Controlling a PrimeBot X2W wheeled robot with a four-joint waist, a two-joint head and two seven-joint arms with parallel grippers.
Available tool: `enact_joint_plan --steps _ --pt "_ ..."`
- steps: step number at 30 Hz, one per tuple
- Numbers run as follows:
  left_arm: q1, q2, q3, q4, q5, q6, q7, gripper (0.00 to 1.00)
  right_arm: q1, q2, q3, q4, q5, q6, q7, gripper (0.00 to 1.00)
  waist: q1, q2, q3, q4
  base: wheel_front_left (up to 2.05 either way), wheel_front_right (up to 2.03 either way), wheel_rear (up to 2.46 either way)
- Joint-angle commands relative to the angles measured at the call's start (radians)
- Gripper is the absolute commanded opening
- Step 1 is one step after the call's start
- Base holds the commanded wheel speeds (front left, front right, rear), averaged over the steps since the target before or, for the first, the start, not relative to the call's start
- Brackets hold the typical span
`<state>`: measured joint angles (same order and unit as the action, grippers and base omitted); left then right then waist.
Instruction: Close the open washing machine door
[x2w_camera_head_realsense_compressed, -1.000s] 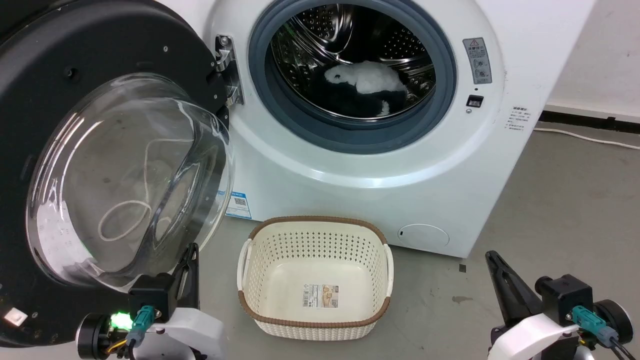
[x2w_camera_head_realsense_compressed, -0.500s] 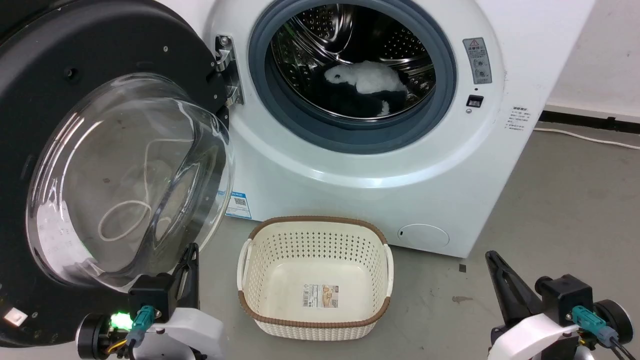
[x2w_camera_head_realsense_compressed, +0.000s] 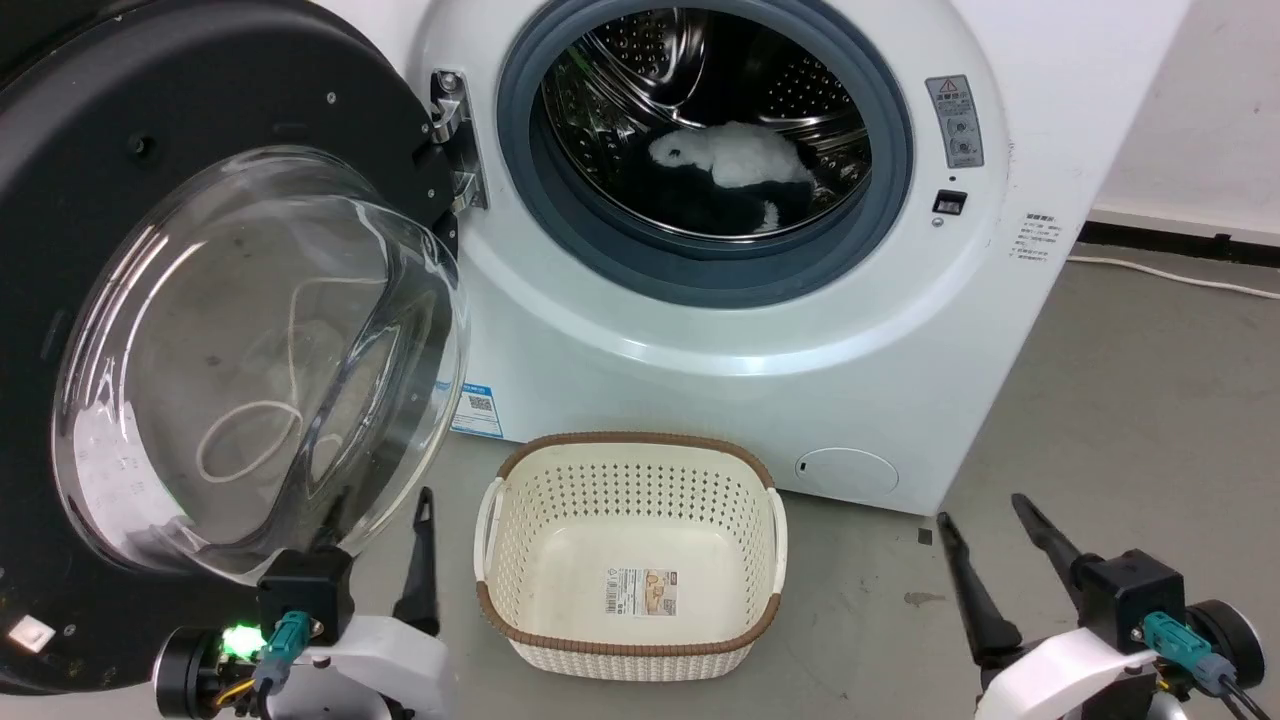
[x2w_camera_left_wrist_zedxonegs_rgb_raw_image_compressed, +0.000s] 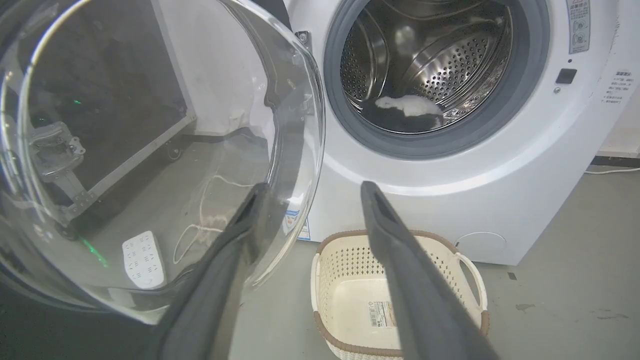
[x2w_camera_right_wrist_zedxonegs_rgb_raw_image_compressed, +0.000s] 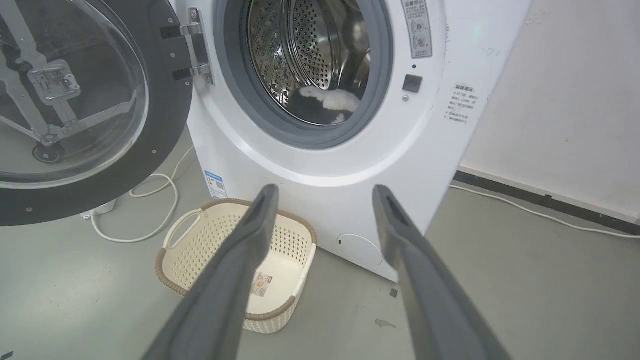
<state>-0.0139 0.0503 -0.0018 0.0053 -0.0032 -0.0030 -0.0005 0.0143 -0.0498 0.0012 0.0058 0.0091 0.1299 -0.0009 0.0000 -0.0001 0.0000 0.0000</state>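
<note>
Jaws spread wide on both sides, nothing held. The left gripper (x2w_camera_left_wrist_zedxonegs_rgb_raw_image_compressed: 314, 187) sits low at the near left, one finger just beside the bulging glass of the door (x2w_camera_head_realsense_compressed: 200, 120). The right gripper (x2w_camera_right_wrist_zedxonegs_rgb_raw_image_compressed: 325, 189) hovers near right, well apart from the washing machine (x2w_camera_head_realsense_compressed: 760, 400). The door hangs swung out left. This looks like the approach. Next, the left arm likely needs to catch the door's free edge and swing it right, above the basket (x2w_camera_head_realsense_compressed: 630, 655).

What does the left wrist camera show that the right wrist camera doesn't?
Left wrist: the left end effector, open, with one finger in front of the washing machine door and its glass bowl. Right wrist: the right end effector, open, in front of the washing machine lower front. Both: the open door, the drum with laundry inside, and the cream basket on the floor.
</note>
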Motion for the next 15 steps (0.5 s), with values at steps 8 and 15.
enact_joint_plan --steps 8,15 --pt "0.009 0.0 -0.004 0.009 -0.025 -0.007 -0.021 1.0 0.009 0.0 0.009 0.011 0.028 0.0 -0.021 1.0 0.0001 0.0 0.001 0.002 0.0 0.0 0.0" --pt "0.014 0.0 -0.007 0.017 -0.041 -0.012 -0.036 1.0 0.016 0.0 0.015 0.018 0.047 0.0 -0.036 1.0 0.0001 0.0 0.001 0.004 0.0 0.0 0.0"
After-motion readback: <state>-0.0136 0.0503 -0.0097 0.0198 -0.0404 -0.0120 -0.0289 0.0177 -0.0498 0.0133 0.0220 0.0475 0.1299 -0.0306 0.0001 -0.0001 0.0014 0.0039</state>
